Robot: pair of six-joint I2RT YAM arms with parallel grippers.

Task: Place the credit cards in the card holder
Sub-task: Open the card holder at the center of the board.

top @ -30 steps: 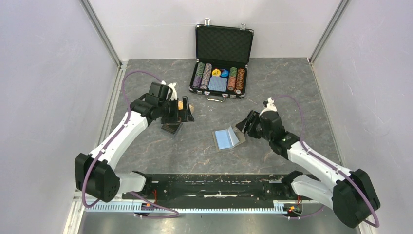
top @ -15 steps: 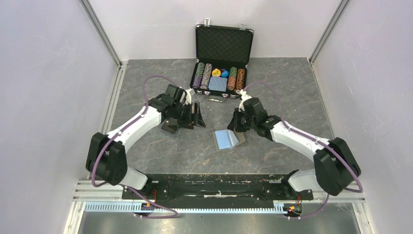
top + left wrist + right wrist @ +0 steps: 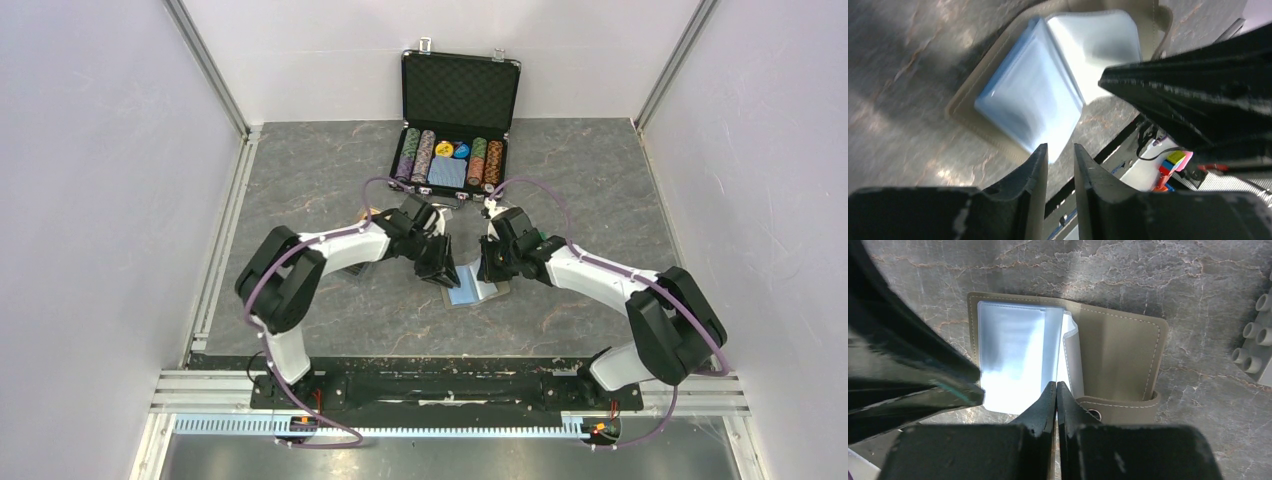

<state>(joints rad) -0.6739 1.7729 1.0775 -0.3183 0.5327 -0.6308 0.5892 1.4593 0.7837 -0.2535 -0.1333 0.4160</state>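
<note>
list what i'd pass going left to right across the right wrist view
left gripper → card holder, lying open, its blue sleeves first and then its khaki flap → grey studded brick at the right edge

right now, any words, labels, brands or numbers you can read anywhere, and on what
None can be read.
The card holder shows plain khaki and light blue lining, no print.
Any markings on the chips in the poker case are too small to read.
</note>
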